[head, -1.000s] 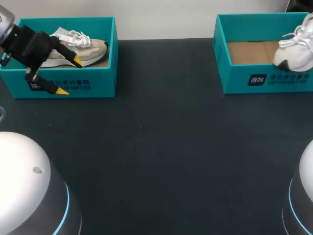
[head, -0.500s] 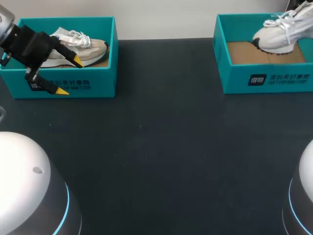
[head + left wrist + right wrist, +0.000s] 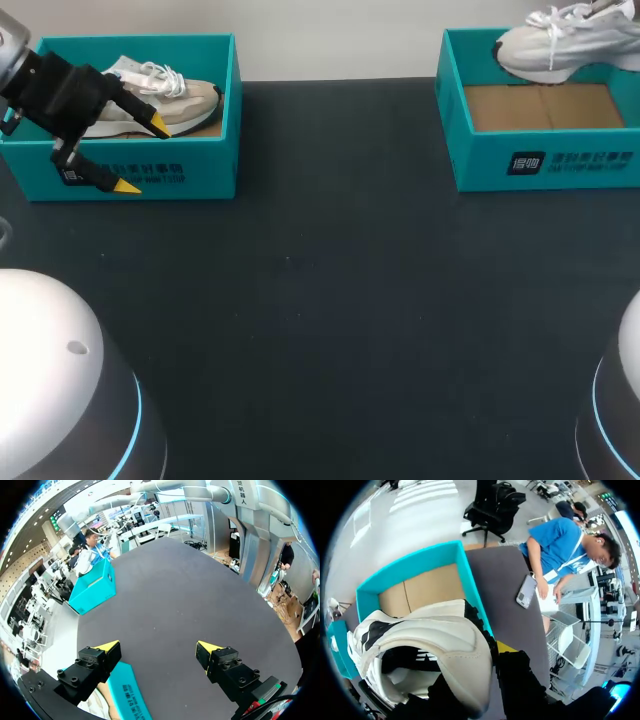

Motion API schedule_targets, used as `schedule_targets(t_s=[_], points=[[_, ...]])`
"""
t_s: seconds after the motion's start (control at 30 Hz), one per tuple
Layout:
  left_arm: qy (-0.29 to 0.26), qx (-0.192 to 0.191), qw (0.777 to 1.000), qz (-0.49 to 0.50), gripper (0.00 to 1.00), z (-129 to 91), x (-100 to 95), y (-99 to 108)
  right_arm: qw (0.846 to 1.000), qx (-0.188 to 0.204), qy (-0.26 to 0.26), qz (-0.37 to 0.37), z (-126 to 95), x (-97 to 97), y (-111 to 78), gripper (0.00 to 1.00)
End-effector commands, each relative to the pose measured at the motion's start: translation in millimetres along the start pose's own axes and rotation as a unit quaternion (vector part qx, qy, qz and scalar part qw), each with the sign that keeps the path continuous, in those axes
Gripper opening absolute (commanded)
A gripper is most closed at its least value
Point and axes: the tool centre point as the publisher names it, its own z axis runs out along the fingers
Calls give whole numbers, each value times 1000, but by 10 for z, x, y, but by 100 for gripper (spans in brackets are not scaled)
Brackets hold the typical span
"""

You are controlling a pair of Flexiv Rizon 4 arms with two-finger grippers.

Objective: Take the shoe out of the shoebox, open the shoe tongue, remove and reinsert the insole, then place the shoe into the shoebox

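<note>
Right gripper [image 3: 482, 682] is pinching the white sneaker [image 3: 565, 45] at its heel end and holding it over the far wall of the right teal shoebox [image 3: 480, 165]. The box's brown cardboard floor is showing. Left gripper [image 3: 142, 155] is hanging above the front wall of the left teal shoebox [image 3: 205, 170], fingers spread, gripping nothing. Beige sneaker [image 3: 185, 98] with white laces is lying inside. Both boxes are carrying a dark logo and print line on the front wall.

Two teal shoeboxes [image 3: 200, 150] [image 3: 480, 160]; one beige shoe [image 3: 185, 100], one white shoe [image 3: 565, 45].
</note>
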Motion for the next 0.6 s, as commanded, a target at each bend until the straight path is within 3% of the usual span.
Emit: schedule_targets(t_s=[0.03, 0.6], points=[[1, -1, 1000, 0, 100, -6, 6, -2, 996, -21, 23, 85, 84, -34, -74, 0], [1, -1, 1000, 0, 100, -6, 6, -2, 1000, -7, 15, 23, 321, 8, -113, 0]])
